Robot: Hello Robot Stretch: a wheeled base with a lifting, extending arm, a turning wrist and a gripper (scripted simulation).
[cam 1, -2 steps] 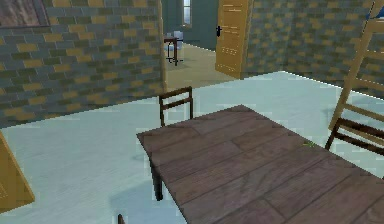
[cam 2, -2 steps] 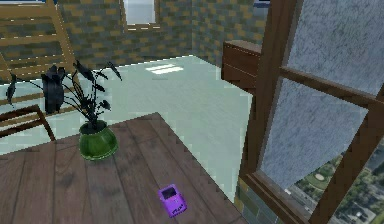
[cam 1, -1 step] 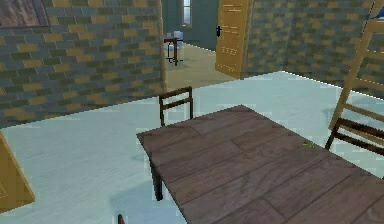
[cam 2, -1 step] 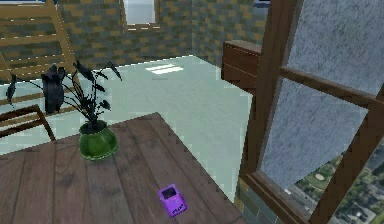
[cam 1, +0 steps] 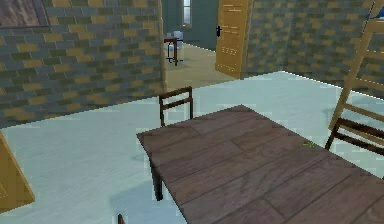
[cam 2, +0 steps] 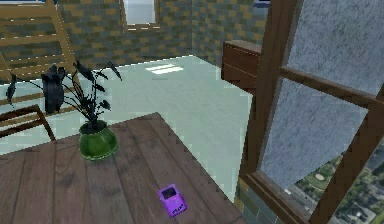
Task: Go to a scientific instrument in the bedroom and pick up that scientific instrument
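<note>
Straight ahead in the forward view, a doorway (cam 1: pixel 196 40) in the brick wall leads to another room, its wooden door (cam 1: pixel 232 38) swung back. Through the doorway stands a small dark stand (cam 1: pixel 175 46) with something pale on top, too small to name. A dark wooden table (cam 1: pixel 260 165) lies close in front of me, and its top (cam 2: pixel 60 185) also shows in the arm side view. On it sit a dark-leaved plant in a green pot (cam 2: pixel 96 140) and a small purple object (cam 2: pixel 172 201).
One chair (cam 1: pixel 176 103) stands at the table's far side and another (cam 1: pixel 356 134) at its right. A light wooden ladder-like frame (cam 1: pixel 366 60) leans at the right. In the arm side view, a dark dresser (cam 2: pixel 243 60) stands beside a large window frame (cam 2: pixel 270 110). Pale floor (cam 1: pixel 80 150) lies open left of the table.
</note>
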